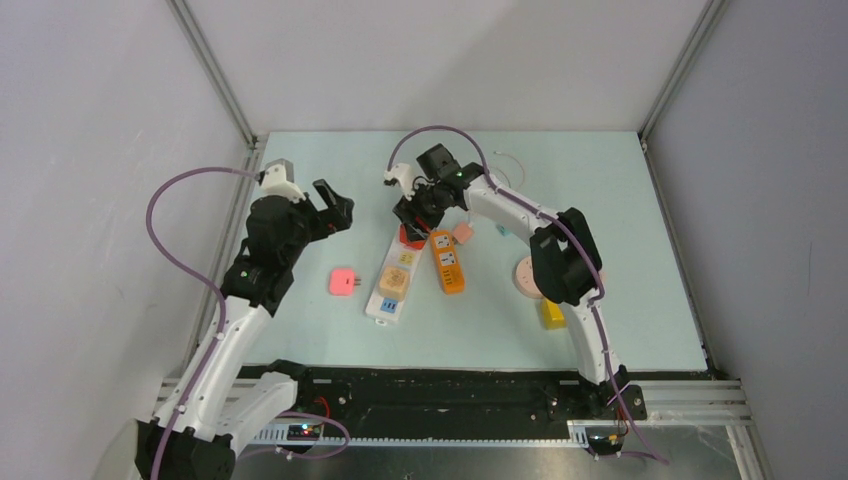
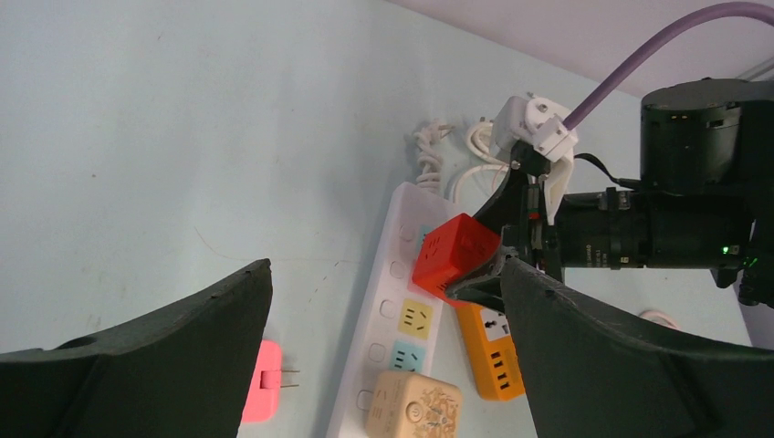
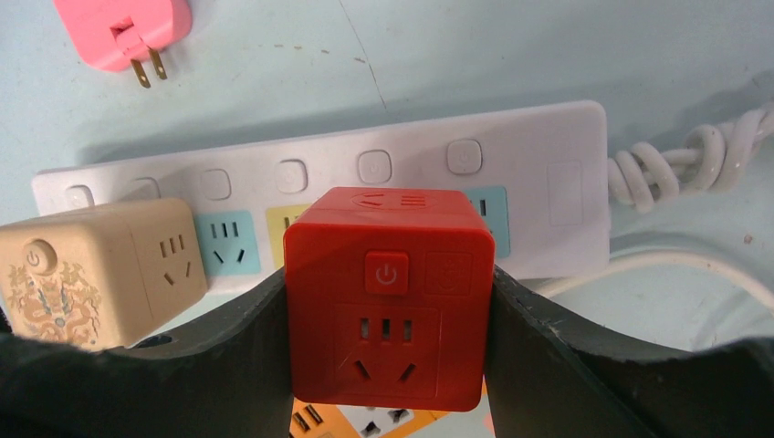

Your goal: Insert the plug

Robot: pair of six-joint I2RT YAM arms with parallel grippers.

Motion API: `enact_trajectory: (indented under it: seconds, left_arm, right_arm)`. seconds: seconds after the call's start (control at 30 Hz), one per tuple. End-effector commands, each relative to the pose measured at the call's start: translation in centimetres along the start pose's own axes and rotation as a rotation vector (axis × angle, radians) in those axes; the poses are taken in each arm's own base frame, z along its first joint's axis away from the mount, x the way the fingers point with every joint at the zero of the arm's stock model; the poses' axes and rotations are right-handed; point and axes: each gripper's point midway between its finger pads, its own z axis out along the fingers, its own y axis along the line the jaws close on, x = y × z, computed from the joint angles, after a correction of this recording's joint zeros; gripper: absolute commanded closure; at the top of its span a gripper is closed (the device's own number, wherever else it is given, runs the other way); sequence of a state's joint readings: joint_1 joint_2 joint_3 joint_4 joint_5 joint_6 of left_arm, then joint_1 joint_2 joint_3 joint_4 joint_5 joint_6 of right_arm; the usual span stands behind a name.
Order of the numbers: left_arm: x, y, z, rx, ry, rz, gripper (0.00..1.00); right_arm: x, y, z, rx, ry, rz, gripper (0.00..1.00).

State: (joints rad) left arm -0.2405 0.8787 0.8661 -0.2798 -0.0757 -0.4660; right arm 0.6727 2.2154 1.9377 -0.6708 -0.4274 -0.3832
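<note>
Clamping a red cube plug [image 3: 388, 274], the right end effector [image 1: 413, 216] hovered over the power strip [image 3: 548, 146]; insertion seemingly needed squaring and lowering it. Left end effector [image 1: 337, 208] gaped empty.

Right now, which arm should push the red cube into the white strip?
Right. The right gripper holds the red cube at the white strip; the left gripper hangs open and empty.
</note>
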Motion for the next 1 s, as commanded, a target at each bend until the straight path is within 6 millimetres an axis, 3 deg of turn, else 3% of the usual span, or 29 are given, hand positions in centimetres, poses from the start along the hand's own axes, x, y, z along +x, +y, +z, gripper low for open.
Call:
enact_trajectory:
  seconds: [0.0,0.33,0.63,0.97]
  left_arm:
    - [-0.2,0.4,0.0,-0.006,-0.011,0.02,0.02]
    - [-0.3,0.8,0.0,-0.016,-0.015,0.042,0.02]
    - [0.1,1.0,0.2,-0.023,-0.006,0.048,0.02]
    - [0.2,1.1,0.3,-0.024,0.0,0.06,0.02]
  right_arm:
    - [-3.3,-0.9,-1.4,0.054,-0.12,-0.088,1.0]
    - [-1.4,0.3,0.3,0.001,-0.063,-0.177,1.0]
    - [-1.3,1.8,-0.7,-0.035,-0.044,-0.163,1.0]
    - [-0.6,1.3,-1.6,-0.035,0.007,-0.072,1.0]
